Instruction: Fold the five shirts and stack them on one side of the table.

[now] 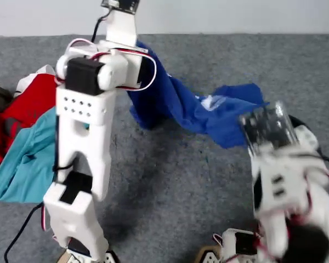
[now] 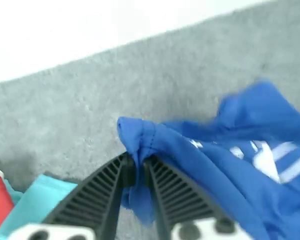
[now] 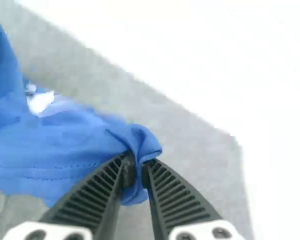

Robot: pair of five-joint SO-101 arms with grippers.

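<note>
Both the left fingers (image 2: 100, 190) and right fingers (image 3: 97, 192) are clamped on the blue shirt (image 1: 208, 112), holding it up; next it likely needs spreading flat on the tabletop (image 1: 181, 181).

No text is showing legibly; the white print (image 2: 270, 159) on the blue shirt (image 2: 205, 150) is smearing beyond reading.

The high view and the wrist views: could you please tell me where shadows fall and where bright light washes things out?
High view: soft shadows on the table under the lifted blue shirt and beside the left arm. Both wrist views: the wall beyond the table is washed out to plain white.
</note>
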